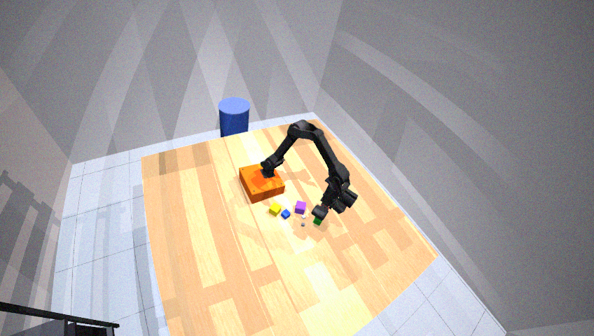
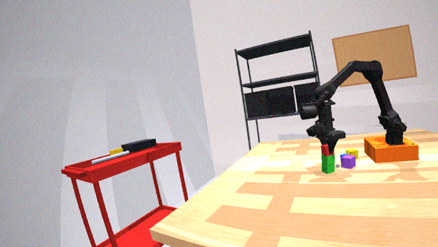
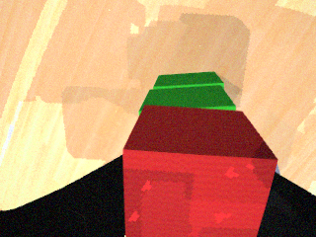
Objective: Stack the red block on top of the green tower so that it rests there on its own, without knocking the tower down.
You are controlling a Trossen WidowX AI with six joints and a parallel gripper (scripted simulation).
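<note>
The green tower (image 1: pixel 317 222) (image 2: pixel 327 165) (image 3: pixel 190 97) is two stacked green blocks, standing upright on the table. The red block (image 2: pixel 325 149) (image 3: pixel 197 193) is at the top of the tower, with no visible gap below it in the exterior view. In the wrist view the tower shows just beyond the red block, roughly in line with it. My gripper (image 2: pixel 329 149) (image 3: pixel 189 163) points down over the tower and is shut on the red block, a black finger against each side. In the top view the gripper hides the red block and part of the tower.
A purple block (image 1: pixel 300 207) (image 2: pixel 348 161) stands close to the tower on the arm-base side. Beyond it are a blue block (image 1: pixel 285 213) and a yellow block (image 1: pixel 274 208) (image 2: pixel 352 153). Two tiny grey cubes (image 1: pixel 302 224) lie near the tower. The orange base (image 1: pixel 266 193) (image 2: pixel 396 154) carries the arm.
</note>
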